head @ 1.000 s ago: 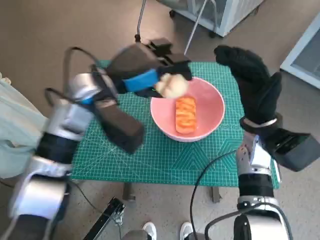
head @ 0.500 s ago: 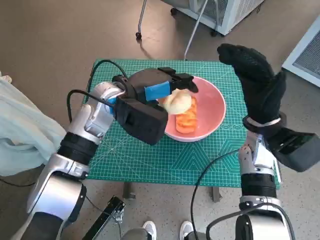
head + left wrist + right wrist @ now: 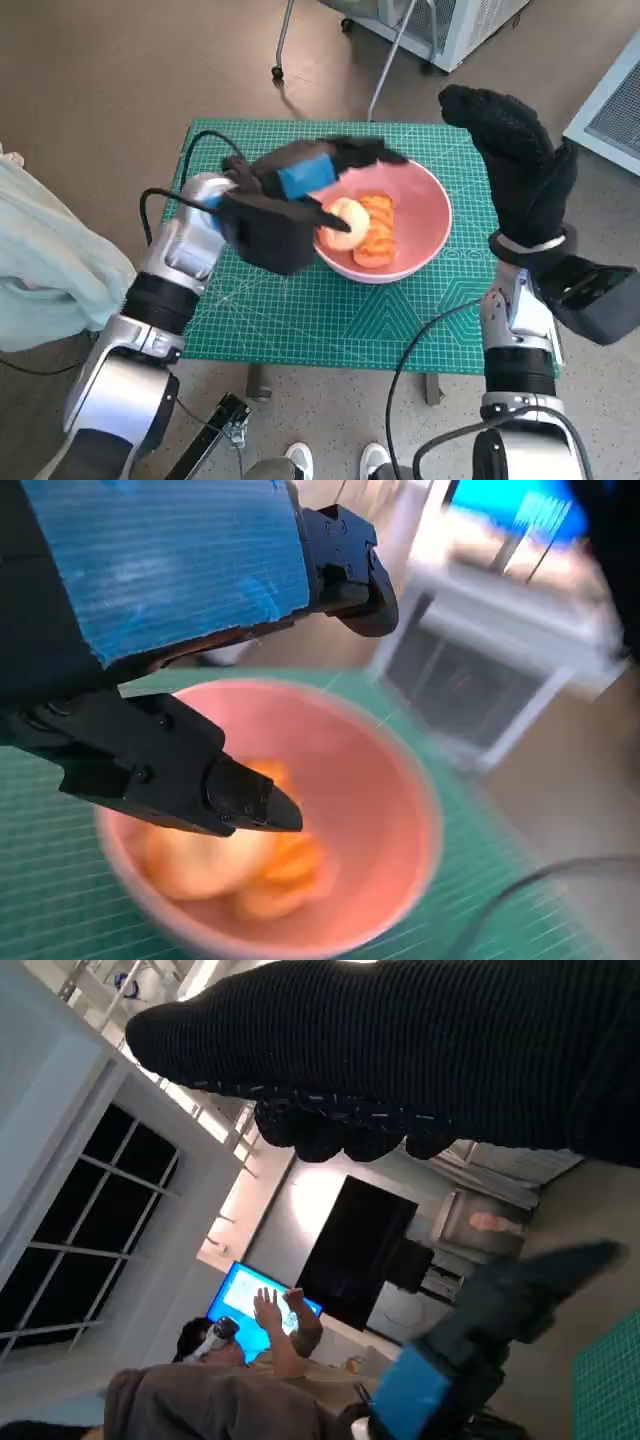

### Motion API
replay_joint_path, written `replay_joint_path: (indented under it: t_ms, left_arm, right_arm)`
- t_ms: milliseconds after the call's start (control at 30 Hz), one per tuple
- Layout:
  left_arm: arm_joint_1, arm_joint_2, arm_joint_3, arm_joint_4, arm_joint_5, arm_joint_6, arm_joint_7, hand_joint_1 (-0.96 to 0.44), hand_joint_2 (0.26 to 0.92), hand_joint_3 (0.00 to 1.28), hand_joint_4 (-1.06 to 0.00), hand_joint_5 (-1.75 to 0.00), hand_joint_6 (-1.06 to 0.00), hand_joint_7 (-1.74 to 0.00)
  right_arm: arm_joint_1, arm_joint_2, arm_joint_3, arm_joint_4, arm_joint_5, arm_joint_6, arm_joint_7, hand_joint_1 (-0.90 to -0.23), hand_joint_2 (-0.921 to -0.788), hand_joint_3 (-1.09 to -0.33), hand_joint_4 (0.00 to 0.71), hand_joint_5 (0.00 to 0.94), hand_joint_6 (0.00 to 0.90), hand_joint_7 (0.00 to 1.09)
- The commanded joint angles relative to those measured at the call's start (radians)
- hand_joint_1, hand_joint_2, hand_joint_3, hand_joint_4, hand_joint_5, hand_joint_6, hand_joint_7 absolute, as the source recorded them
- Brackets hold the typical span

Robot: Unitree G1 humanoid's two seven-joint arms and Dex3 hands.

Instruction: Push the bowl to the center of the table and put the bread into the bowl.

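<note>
The pink bowl (image 3: 420, 215) stands on the green mat (image 3: 300, 320), a little right of the middle. An orange bread (image 3: 374, 232) and a pale round bread (image 3: 340, 222) lie inside it, side by side. My left hand (image 3: 320, 165) hovers over the bowl's left rim with its fingers spread and nothing between them. The left wrist view looks past that hand (image 3: 170, 590) down into the bowl (image 3: 370, 810), where the breads (image 3: 230, 865) are a blur. My right hand (image 3: 520, 165) stays raised beside the table's right edge, fingers extended and empty, its glove (image 3: 400, 1060) across the right wrist view.
A white cabinet (image 3: 440, 25) and a chair leg (image 3: 280, 45) stand beyond the table's far edge. Pale cloth (image 3: 50, 280) lies left of the table. A person (image 3: 230, 1370) with raised hands shows in the right wrist view.
The pale bread has dropped from my left hand's fingers into the bowl beside the orange bread. The left hand has come lower and opened. The right hand has hardly moved.
</note>
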Motion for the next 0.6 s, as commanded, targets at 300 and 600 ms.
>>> replay_joint_path:
  t_ms: [300, 600]
  left_arm:
    - [0.140, -0.075, 0.219, -0.090, -0.265, -0.139, 0.112, -0.32, 0.917, 0.02, -0.45, -0.04, -0.42, -0.39]
    - [0.273, -0.146, 0.278, -0.310, -0.320, -0.128, 0.244, -0.28, 0.921, 0.06, -0.42, 0.00, -0.39, -0.31]
  right_arm:
    - [0.005, 0.008, 0.006, -0.053, -0.013, 0.035, -0.063, -0.635, -0.921, -0.733, 0.283, 0.011, -0.001, 0.85]
    - [0.003, 0.022, 0.018, -0.111, -0.042, 0.057, -0.131, -0.655, -0.921, -0.726, 0.285, 0.012, -0.001, 0.86]
